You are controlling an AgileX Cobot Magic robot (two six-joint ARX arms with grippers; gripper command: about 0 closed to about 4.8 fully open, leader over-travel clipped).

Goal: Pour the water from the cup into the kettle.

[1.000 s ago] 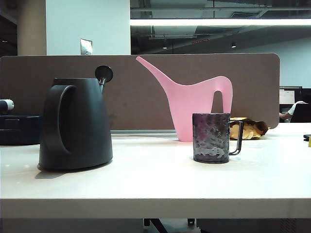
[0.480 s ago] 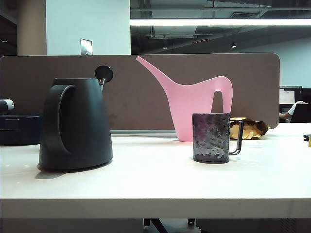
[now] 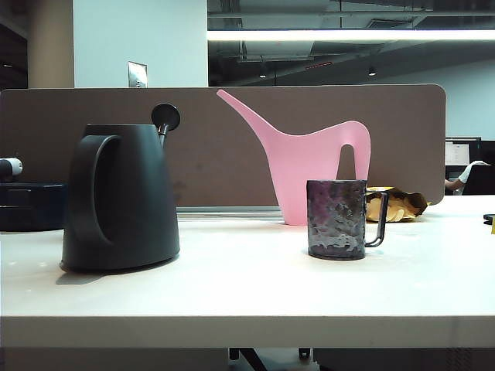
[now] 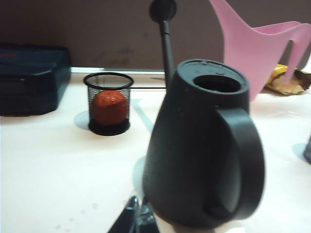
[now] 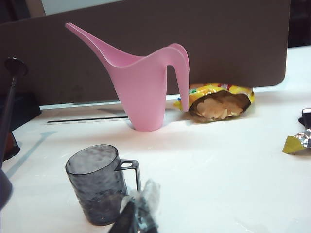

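Both pincers, the right gripper pinched shut and empty beside the small, bumpy grey see-through cup mid-table, the left gripper, seemingly shut, by the big black kettle near the table's left edge, look ready to start.

An open-plan office: a brown fabric desk divider backs the white table, with fluorescent strip lighting above the divider.
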